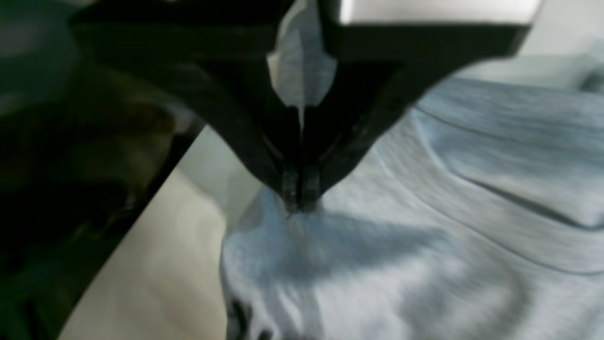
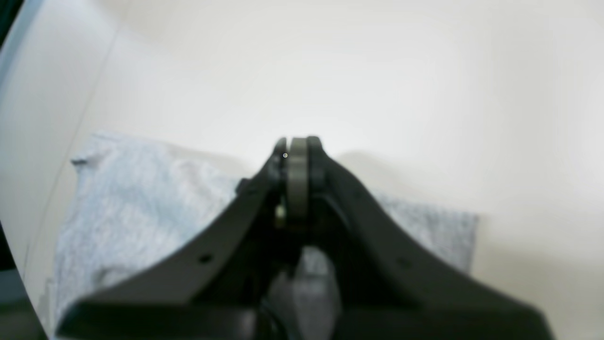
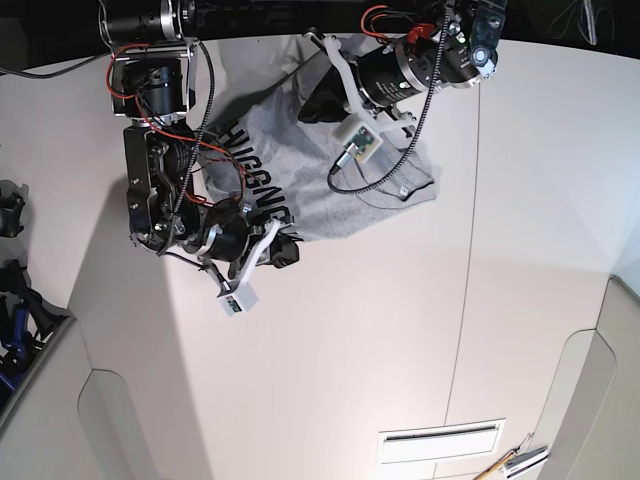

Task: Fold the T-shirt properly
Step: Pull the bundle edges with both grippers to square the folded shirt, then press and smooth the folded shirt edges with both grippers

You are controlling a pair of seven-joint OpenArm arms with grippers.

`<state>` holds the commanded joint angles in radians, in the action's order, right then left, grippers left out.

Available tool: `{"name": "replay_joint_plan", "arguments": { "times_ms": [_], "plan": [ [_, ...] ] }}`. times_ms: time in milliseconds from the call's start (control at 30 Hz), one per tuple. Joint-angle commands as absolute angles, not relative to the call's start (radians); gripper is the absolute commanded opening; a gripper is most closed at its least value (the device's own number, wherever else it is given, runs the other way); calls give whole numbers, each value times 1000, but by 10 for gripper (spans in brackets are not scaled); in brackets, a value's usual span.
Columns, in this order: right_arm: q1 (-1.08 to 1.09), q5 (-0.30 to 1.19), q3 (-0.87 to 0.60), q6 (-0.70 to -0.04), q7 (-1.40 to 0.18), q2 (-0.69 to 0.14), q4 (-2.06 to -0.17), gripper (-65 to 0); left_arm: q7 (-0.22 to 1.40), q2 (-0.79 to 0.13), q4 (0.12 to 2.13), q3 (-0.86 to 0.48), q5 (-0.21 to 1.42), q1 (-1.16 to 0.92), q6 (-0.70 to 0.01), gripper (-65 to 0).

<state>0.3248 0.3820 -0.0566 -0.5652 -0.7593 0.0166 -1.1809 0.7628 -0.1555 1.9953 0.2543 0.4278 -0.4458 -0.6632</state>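
The light heather-grey T-shirt (image 3: 330,185) lies rumpled at the far side of the white table, its black block lettering (image 3: 255,175) facing up. My left gripper (image 1: 299,205) is shut on a pinch of its cloth near the table edge, with fabric bunched up between the fingers; in the base view the left gripper (image 3: 312,105) is at the shirt's far edge. My right gripper (image 2: 295,151) is shut at the shirt's near edge, with grey cloth (image 2: 118,222) spread under it and showing between its fingers. In the base view the right gripper (image 3: 284,250) sits at that near hem.
The white table (image 3: 380,330) has a seam (image 3: 465,300) running down its right half. A vent slot (image 3: 440,439) and a pencil-like tool (image 3: 510,463) lie near the front right. Dark gear (image 3: 12,300) hangs off the left edge. The table's far edge (image 1: 155,189) drops into darkness.
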Motion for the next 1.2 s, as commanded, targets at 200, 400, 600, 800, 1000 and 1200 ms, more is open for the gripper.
{"name": "replay_joint_plan", "arguments": {
  "times_ms": [200,400,600,800,1000,1200],
  "plan": [
    [323,385,-57,-565,-791,10,-1181,-650,759,-156,1876,253,367,-392,-662,-650],
    [304,519,-57,-584,-878,-49,-1182,-650,759,-182,1747,154,354,-302,-632,-650],
    [221,629,-57,-592,-912,-127,-1199,-650,741,-256,1719,10,356,-240,-631,-650],
    [84,758,-57,-602,-952,-127,-1306,-650,725,-268,1718,-19,359,-187,-602,-650],
    [-41,794,-57,-601,-986,-127,-1437,-650,720,-268,1718,-19,359,-183,-602,-650],
    [-64,799,-57,-601,-1013,-110,-1454,-650,710,-268,1718,-19,363,-183,-601,-650]
  ]
}}
